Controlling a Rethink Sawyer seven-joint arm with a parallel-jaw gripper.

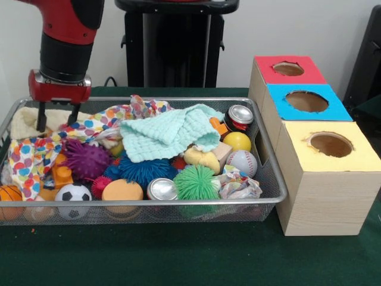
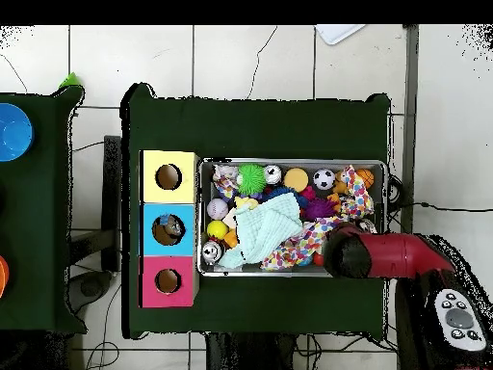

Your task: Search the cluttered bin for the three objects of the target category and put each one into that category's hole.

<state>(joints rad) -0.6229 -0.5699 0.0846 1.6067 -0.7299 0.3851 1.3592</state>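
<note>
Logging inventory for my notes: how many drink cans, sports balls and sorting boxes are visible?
Drink cans: 2
Sports balls, namely basketball, soccer ball, baseball: 3
Sorting boxes: 3
Total: 8

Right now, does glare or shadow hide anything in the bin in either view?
Front view: soft even light, small glints on the can tops, nothing in the bin washed out. Overhead view: no glare, but the arm covers the bin's corner beneath it.

In the front view the bin (image 1: 271, 173) sits left of three boxes (image 1: 321, 179) — knitted cloth (image 1: 169, 134) atop its toys.
</note>
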